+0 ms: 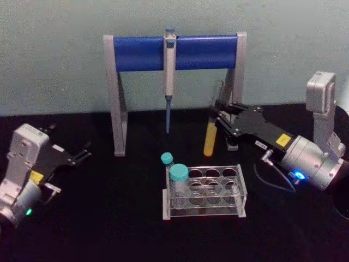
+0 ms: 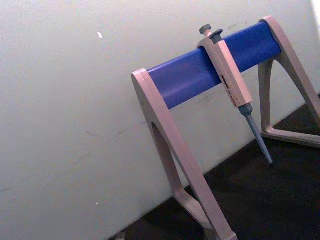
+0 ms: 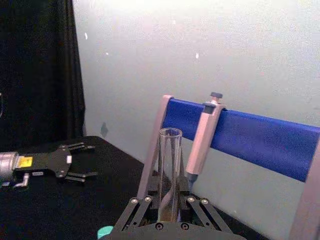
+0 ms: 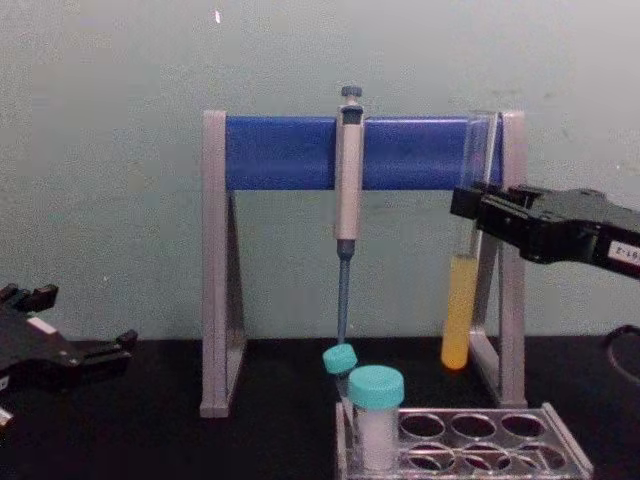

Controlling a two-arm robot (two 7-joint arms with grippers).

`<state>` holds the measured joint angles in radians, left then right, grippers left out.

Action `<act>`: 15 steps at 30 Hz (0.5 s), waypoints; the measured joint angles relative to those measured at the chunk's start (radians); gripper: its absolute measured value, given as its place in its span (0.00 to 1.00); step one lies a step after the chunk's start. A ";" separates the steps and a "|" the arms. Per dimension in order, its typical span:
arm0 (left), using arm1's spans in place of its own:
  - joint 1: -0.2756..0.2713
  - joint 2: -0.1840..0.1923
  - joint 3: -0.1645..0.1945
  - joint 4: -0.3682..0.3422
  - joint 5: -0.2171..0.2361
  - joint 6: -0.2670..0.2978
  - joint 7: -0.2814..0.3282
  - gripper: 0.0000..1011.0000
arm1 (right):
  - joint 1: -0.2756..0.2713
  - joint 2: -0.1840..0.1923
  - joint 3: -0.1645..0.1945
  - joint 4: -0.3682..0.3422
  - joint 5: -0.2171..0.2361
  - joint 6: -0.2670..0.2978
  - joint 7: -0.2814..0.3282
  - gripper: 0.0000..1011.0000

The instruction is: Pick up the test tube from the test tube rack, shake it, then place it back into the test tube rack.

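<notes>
Right gripper (image 4: pixel 472 212) clamped on the tube (image 4: pixel 461 300) at about mid-length, above the liquid line, a hold that leaves the yellow-orange liquid visible and the open mouth free. The tube hangs clear of the rack (image 1: pixel 203 212), behind it and toward its right end, just in front of the right leg of the stand (image 1: pixel 142 53). Its long axis runs near vertical, with the mouth up and the round bottom down, so the liquid sits in the lower part and nothing can spill. This posture suits a shake, and room seems to be left on all sides. The rack's right-hand holes stand open for the return; two teal-capped vials (image 1: pixel 178 173) occupy its left end. Left gripper (image 1: pixel 84 152) rests low over the desk (image 1: pixel 109 224) at the far left, fingers apart, idle.
</notes>
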<state>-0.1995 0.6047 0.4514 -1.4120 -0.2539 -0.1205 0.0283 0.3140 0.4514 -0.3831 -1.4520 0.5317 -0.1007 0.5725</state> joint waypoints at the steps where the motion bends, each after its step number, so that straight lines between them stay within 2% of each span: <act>1: 0.000 0.000 0.000 0.000 0.000 0.000 0.000 1.00 | -0.001 0.001 0.002 0.000 0.000 0.000 -0.003 0.23; 7: 0.000 0.000 0.000 0.000 0.000 0.000 0.000 1.00 | -0.024 0.020 0.021 -0.023 0.002 0.002 -0.022 0.23; 15: 0.000 0.000 0.000 0.000 0.000 0.000 0.000 1.00 | -0.109 0.067 0.059 -0.114 0.003 0.016 -0.055 0.23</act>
<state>-0.1995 0.6047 0.4514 -1.4120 -0.2539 -0.1206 0.0283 0.2054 0.5188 -0.3241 -1.5665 0.5344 -0.0845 0.5173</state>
